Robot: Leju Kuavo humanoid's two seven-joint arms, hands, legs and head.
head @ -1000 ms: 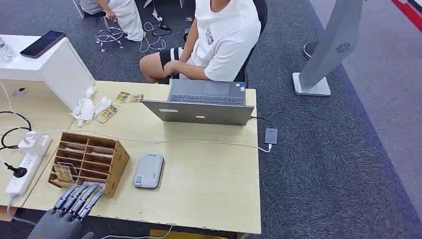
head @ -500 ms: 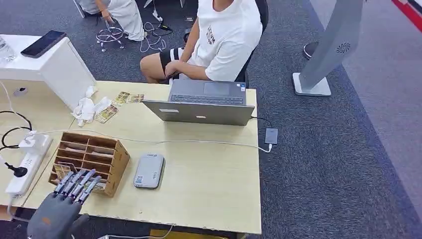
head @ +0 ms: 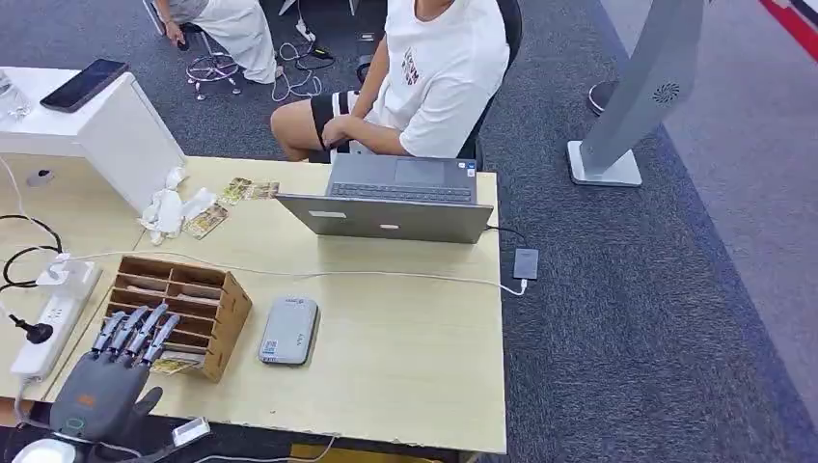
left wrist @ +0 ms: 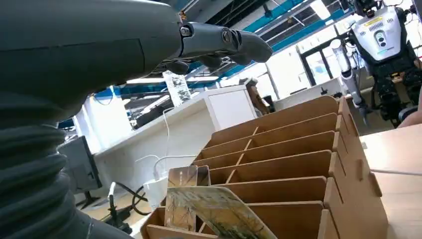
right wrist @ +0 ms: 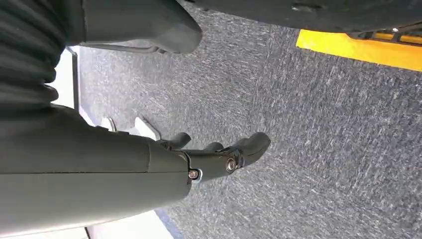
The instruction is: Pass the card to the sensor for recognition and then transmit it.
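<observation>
1. Left hand (head: 116, 371) empty, fingers (head: 135, 333) spread over the wooden rack (head: 207, 294).
2. Just beneath the fingertips, a card (head: 174, 365) pokes from the rack's near slot, ungrasped.
3. Beyond, the grey sensor (head: 288, 331) waits; scanning and handover remain.
4. Right hand (right wrist: 219, 157) hangs empty, loosely curled.

One wooden card rack (head: 183, 304) stands near the left on the counter (head: 405, 338), with one card (head: 176, 365) lying at its near foot and two cards (left wrist: 199, 204) showing in its slots in the left wrist view. One grey sensor box (head: 288, 330) lies right of it. One laptop (head: 394, 201) sits far. Three loose cards (head: 231, 198) lie far left. One power strip (head: 43, 333), two phones (head: 82, 85), two seated people (head: 424, 77).
</observation>
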